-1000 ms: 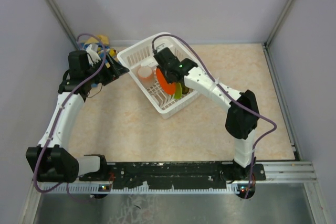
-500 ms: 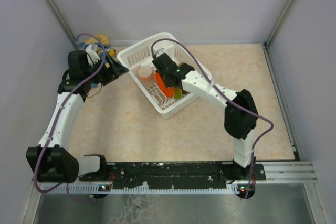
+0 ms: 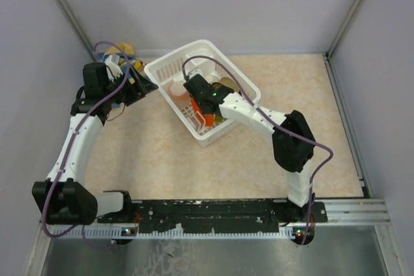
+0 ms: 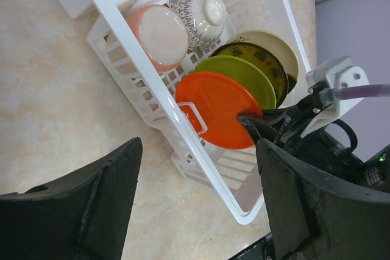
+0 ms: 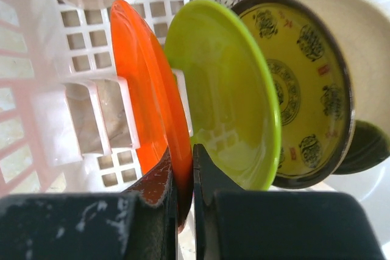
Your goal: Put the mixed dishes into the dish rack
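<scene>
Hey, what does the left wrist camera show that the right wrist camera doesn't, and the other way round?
Only the left wrist view: the left gripper, open, bare table beside the dish rack, and the whole pink cup and patterned bowl. Only the right wrist view: the right gripper closed on the edge of the orange plate, seen close from behind its fingertips. Both: the orange plate, lime-green plate and brown-yellow plate standing on edge in the rack.

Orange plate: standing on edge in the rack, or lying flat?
The orange plate is standing on edge in the dish rack, beside the upright lime-green plate; the right gripper is shut on its rim.
</scene>
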